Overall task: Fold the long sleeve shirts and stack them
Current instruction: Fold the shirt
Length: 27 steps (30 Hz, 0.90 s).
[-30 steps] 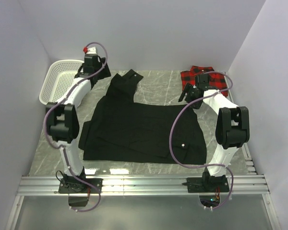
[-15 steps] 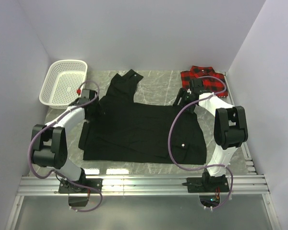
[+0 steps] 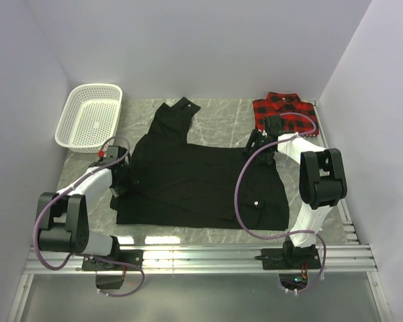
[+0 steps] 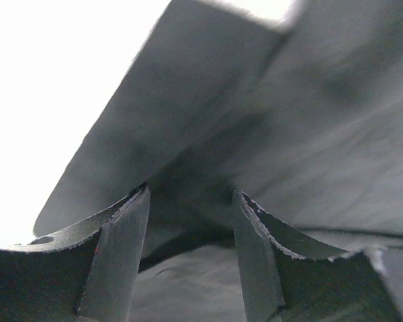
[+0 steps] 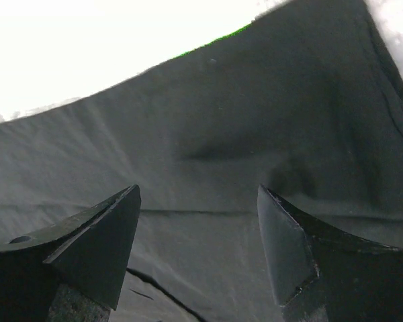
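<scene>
1. Grey marble worktop (image 3: 221, 111) between pale walls: the black shirt (image 3: 195, 181) lies spread across its middle, and the plaid shirt (image 3: 289, 111) sits at the far right corner.
2. Our left gripper (image 3: 119, 180) has swung from the far left corner down to the black shirt's left edge. Our right gripper (image 3: 258, 144) has dropped onto its right edge.
3. Both pincers gape, gripping nothing, with black cloth beneath them. We judge a two-handed fold is about to begin.

A white mesh basket (image 3: 87, 124) sits at the far left corner of the grey marbled table (image 3: 221, 111).
</scene>
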{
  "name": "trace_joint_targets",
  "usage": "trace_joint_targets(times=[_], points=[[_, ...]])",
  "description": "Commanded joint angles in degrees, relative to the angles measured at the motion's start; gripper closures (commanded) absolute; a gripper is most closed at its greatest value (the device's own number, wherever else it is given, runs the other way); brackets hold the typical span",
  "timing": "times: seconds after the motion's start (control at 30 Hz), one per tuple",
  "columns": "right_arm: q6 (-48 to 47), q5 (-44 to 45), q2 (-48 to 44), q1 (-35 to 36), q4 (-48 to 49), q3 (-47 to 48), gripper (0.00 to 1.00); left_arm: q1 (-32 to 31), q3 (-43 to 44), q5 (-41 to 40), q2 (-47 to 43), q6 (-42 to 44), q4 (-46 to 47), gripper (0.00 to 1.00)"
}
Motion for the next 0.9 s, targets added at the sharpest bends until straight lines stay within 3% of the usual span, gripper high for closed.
trace_joint_targets(times=[0.0, 0.13, 0.17, 0.33, 0.53, 0.87], points=[[0.48, 2.13, -1.71, 0.14, 0.14, -0.07, 0.23, 1.26, -2.44, 0.10, -4.37, -1.47, -3.98, 0.42], [-0.31, 3.35, -3.12, 0.40, -0.47, 1.33, 0.23, 1.70, -0.79, 0.37, -9.55, -1.64, -6.87, 0.38], [-1.09, 4.23, -3.38, 0.66, -1.52, 1.95, 0.23, 1.79, 1.22, 0.11, -11.13, -1.21, -7.14, 0.32], [-3.38, 10.64, -3.48, 0.75, -4.34, 7.21, 0.23, 1.87, 7.12, -2.00, -9.48, 2.31, -4.00, 0.20], [-5.41, 15.57, -0.41, 0.05, -8.12, 13.72, 0.23, 1.96, 18.37, 0.10, 5.17, 7.41, 2.07, 0.12], [-5.76, 14.96, 2.77, -1.97, -8.04, 15.05, 0.23, 2.23, 39.19, 4.14, 28.31, 10.74, 4.98, 0.22]])
